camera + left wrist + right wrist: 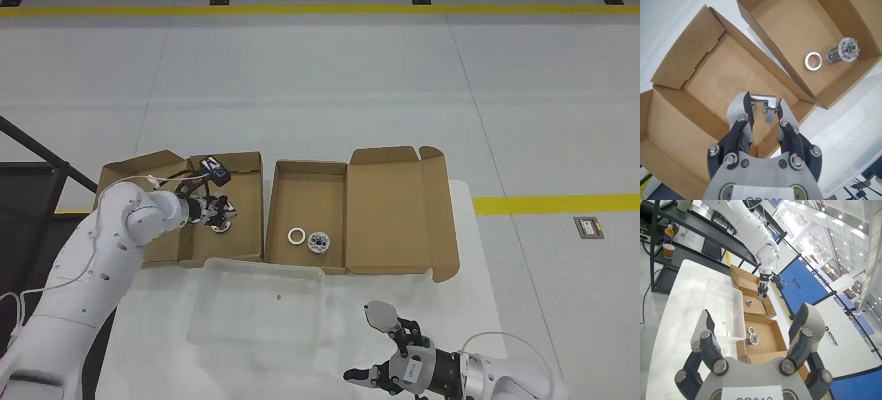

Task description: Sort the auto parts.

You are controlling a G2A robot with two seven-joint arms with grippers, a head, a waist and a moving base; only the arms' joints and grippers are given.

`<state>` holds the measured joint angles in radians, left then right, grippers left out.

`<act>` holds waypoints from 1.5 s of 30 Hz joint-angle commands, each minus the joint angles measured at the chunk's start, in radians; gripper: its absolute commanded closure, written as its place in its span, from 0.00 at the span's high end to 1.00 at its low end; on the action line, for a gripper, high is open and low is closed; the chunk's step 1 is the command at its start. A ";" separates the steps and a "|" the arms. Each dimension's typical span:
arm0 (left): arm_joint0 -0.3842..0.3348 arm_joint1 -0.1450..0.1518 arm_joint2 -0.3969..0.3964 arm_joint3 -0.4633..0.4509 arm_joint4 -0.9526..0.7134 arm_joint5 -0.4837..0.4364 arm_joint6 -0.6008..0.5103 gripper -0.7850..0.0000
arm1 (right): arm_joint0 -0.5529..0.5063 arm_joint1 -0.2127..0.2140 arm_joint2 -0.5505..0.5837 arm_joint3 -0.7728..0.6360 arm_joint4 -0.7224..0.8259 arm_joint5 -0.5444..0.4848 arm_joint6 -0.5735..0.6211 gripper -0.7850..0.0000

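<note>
Looking down from the top camera, I see the white worktop [470, 290] carrying two open cardboard boxes side by side in the middle of the frame, and one clear plastic bin [262, 264] just below them. I judge the boxes are the sorting places, put close to the bin so the moves are short.

The left gripper [763, 103] hangs over the left box [245, 200]. Its fingers are clamped on one metal shaft with a clamp block [770, 108], held above the box floor, I think for putting it down there near one flanged disc [749, 302].

The right gripper [755, 311], at the lower right of the top view, has its fingers spread wide and grips nothing. It is well apart from the boxes, probably to leave the way free.

The right box [310, 200] holds two parts near each other: one splined hub [843, 50] and one plain ring [813, 61]. In total I count four parts.
</note>
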<state>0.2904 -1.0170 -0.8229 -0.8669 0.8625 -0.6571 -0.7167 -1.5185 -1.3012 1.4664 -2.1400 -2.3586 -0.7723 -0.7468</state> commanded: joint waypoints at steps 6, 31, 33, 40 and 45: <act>-0.066 -0.090 0.127 0.189 0.039 0.000 0.060 0.05 | 0.000 0.000 0.000 0.000 0.000 0.000 0.000 1.00; -0.161 -0.213 0.179 0.456 0.114 -0.066 0.270 0.98 | 0.000 0.000 0.000 0.000 0.000 0.000 0.000 1.00; -0.167 -0.202 0.163 0.455 0.110 -0.111 0.297 1.00 | 0.000 0.000 0.000 0.000 0.000 0.000 0.000 1.00; -0.157 -0.131 0.079 0.393 0.097 -0.337 0.419 1.00 | 0.000 0.000 0.000 0.000 0.000 0.000 0.000 1.00; -0.051 -0.043 0.014 0.180 0.105 -0.355 0.507 1.00 | 0.000 0.000 0.000 0.000 0.000 0.000 0.000 1.00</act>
<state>0.1991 -1.0877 -0.7920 -0.6047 0.9683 -1.0146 -0.2279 -1.5185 -1.3012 1.4664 -2.1400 -2.3586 -0.7723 -0.7468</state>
